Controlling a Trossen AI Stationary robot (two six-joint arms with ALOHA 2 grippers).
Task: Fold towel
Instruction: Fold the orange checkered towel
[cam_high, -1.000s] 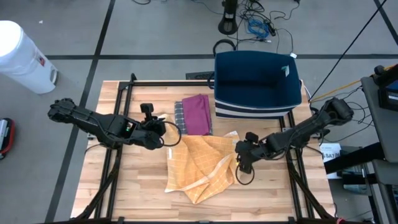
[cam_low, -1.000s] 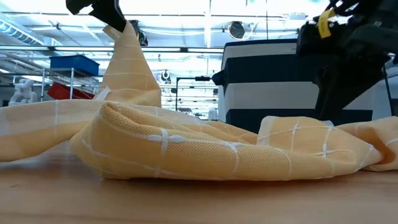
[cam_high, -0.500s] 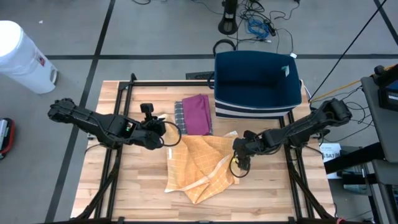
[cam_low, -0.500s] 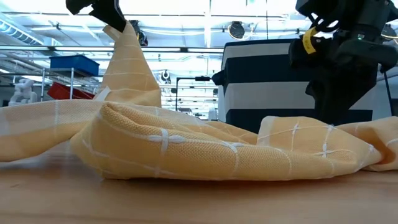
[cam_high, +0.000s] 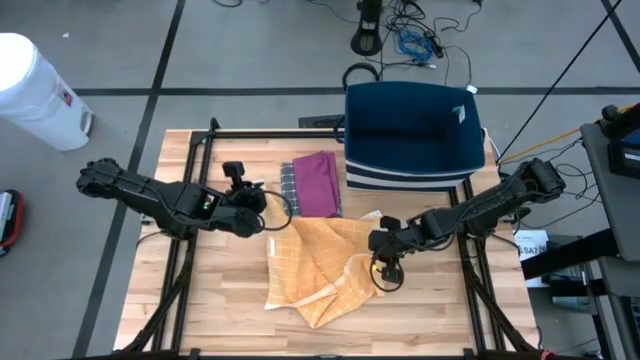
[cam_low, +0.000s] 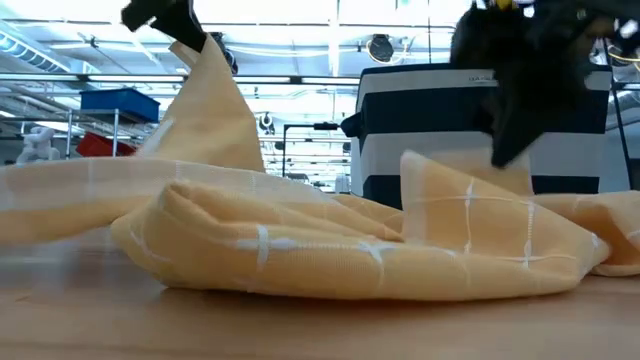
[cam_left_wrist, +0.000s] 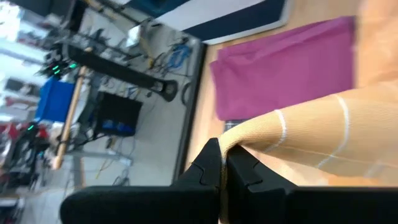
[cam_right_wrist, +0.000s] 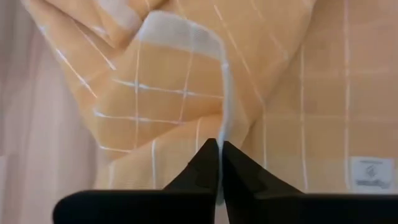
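An orange towel with thin white checks (cam_high: 318, 268) lies crumpled on the middle of the wooden table (cam_high: 200, 310). My left gripper (cam_high: 262, 207) is shut on the towel's far left part and holds it up as a peak (cam_low: 205, 90). My right gripper (cam_high: 384, 264) is shut on the towel's right side, where a smaller peak (cam_low: 460, 185) stands up. The rest of the towel lies in folds on the table (cam_low: 300, 250). My left gripper pinches a hemmed corner of the towel (cam_left_wrist: 235, 138) between its two fingers, coming from the table's left and slanting down. That corner is lifted clear, and the cloth runs down from it to the table. My right gripper pinches the towel's white-hemmed edge (cam_right_wrist: 224, 127) between its two fingers, slanting down from the table's right side. The pinched part is raised a little (cam_low: 470, 170); the cloth around it rests on the table.
A folded purple cloth (cam_high: 316, 184) lies on the table just beyond the towel, and it also shows in the left wrist view (cam_left_wrist: 286, 68). A dark blue bin with white stripes (cam_high: 412, 135) stands at the far right. Bare wood lies along the near edge.
My right gripper has gone toward the table's left, onto the towel's right side, and has shut on its edge. That edge now stands up as a small peak. The left gripper's peak has shifted only slightly.
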